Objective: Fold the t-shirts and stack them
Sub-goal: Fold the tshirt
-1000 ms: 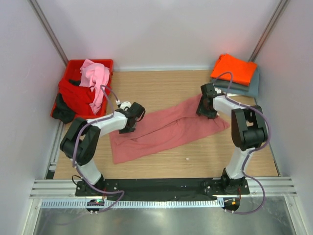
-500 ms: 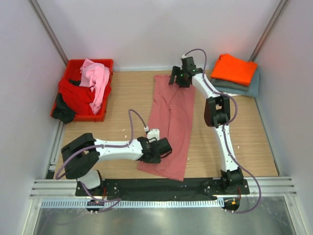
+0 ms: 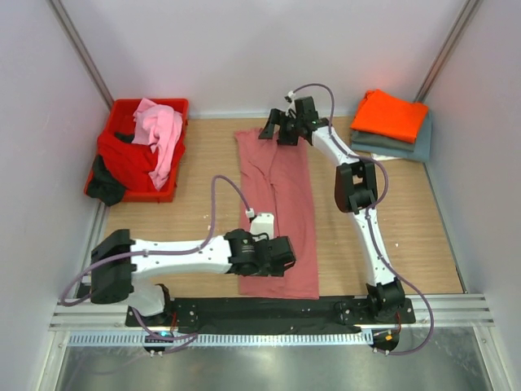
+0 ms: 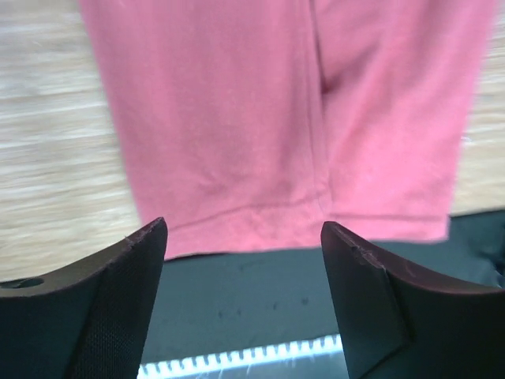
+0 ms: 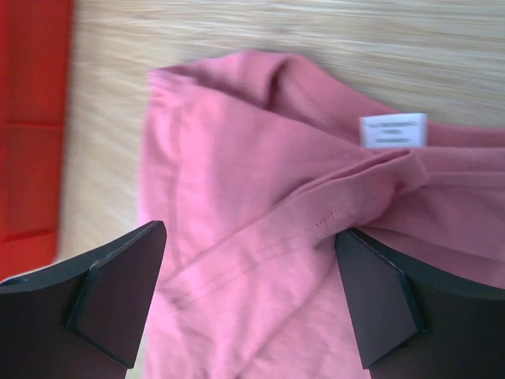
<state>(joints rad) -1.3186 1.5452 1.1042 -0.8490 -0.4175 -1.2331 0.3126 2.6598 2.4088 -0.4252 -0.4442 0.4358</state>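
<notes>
A dusty salmon-pink t-shirt (image 3: 281, 204) lies flat as a long strip running from the back of the table to the front edge. My left gripper (image 3: 281, 257) hovers over its near hem (image 4: 237, 229), open, with nothing between the fingers. In the left wrist view the left gripper (image 4: 243, 227) frames the hem and the black mat below it. My right gripper (image 3: 273, 129) is at the shirt's far end, open over the collar end with its white label (image 5: 393, 130). In the right wrist view the right gripper (image 5: 251, 230) has loose cloth folds lying between its fingers, ungripped.
An orange folded t-shirt (image 3: 391, 114) sits on a grey-blue one (image 3: 411, 148) at the back right. A red crate (image 3: 124, 107) at the back left holds light pink (image 3: 159, 130), red (image 3: 122, 159) and dark (image 3: 102, 186) shirts. A black mat (image 3: 203, 308) borders the front edge.
The salmon shirt has swung from a diagonal lie to a front-to-back strip. Both grippers went from shut on it to open, the left ending at the near hem, the right at the far end.
</notes>
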